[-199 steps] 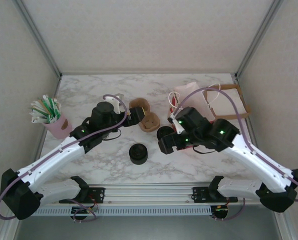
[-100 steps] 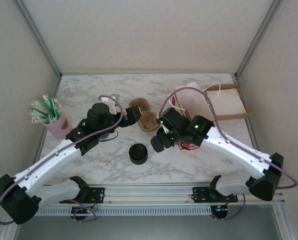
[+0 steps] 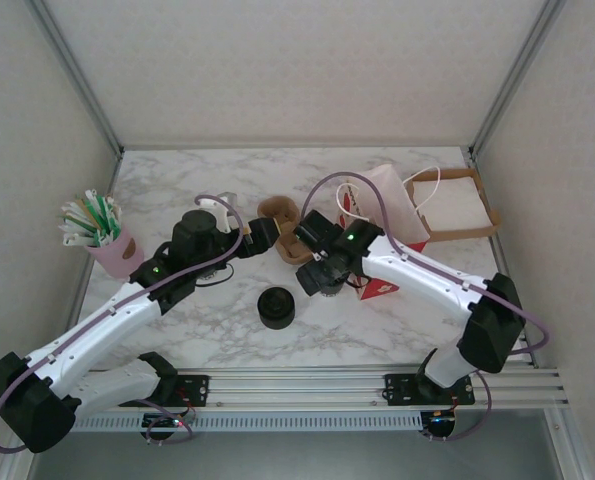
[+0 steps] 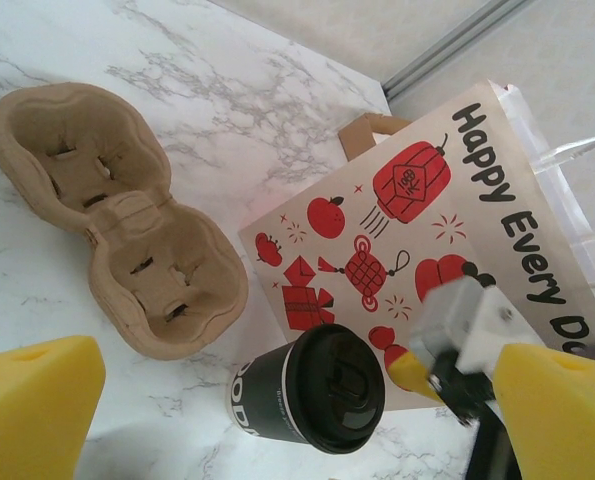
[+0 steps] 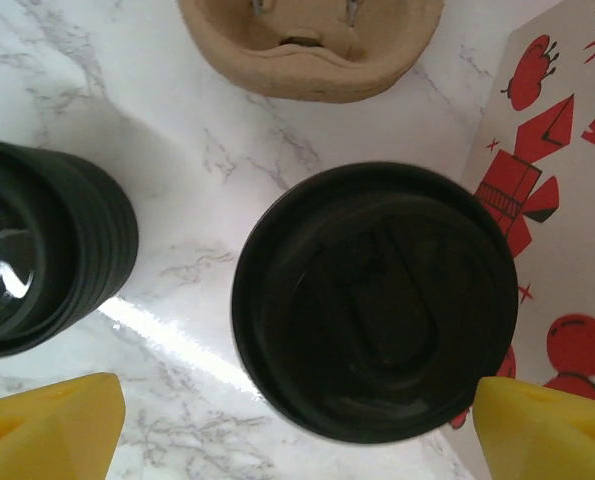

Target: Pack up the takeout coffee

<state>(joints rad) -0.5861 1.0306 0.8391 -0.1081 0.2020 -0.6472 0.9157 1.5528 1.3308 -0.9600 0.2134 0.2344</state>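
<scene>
Black-lidded takeout coffee (image 5: 372, 300) | sits below spread fingers (image 5: 47, 432) of right tool (image 5: 297, 430)

At frame centre the right gripper (image 3: 315, 278) hangs between a black lid stack (image 3: 275, 307) and a printed paper bag (image 3: 397, 200); a pink cup (image 3: 117, 255) stands far left.

The setting is looking like a robotics lab's test cell rather than a real café: a left arm (image 3: 97, 325) and a right arm (image 3: 427, 280) are sitting bolted to an aluminium rail (image 3: 297, 385) at the near edge of a marble-patterned tabletop (image 3: 167, 180), and plain pale wall panels (image 3: 297, 70) in metal struts (image 3: 80, 80) are boxing the space in. Coffee-shop items are serving as staged props: a takeout coffee (image 5: 372, 300), a pulp cup carrier (image 4: 117, 220), a printed paper bag (image 4: 447, 230), a stack of black lids (image 3: 275, 307) and a pink cup of stirrers (image 3: 112, 250).
</scene>
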